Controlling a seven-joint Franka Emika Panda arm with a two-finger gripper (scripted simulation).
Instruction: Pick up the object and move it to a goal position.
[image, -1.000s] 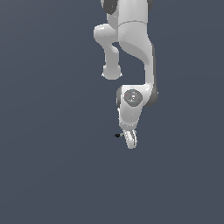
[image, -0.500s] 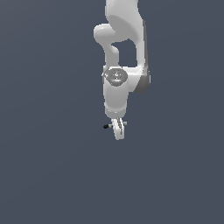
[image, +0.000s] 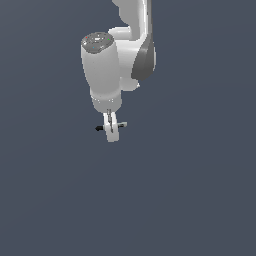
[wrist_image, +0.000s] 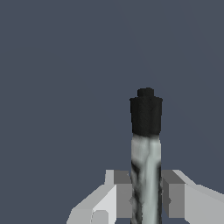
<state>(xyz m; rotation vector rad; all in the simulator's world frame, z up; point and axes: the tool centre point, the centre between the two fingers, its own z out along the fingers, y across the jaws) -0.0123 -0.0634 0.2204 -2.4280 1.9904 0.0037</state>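
A plain, dark slate-blue background fills both views, with no visible edge or horizon. In the exterior view a white robot arm (image: 107, 70) enters from the 12 o'clock edge and hangs straight down, its thick last link upright, with a grey joint cover at about 2 o'clock from that link. The gripper (image: 111, 131) points toward 6 o'clock, near the middle of the frame. Its fingers are closed narrowly on the rod (image: 106, 128), which lies level across them, black end sticking out toward 9 o'clock, pale end toward 3 o'clock. In the wrist view the rod (wrist_image: 146, 175) sits clamped between the two grey pads (wrist_image: 124, 194), speckled grey body with its black end beyond the fingertips. No writing, label or brand can be read anywhere
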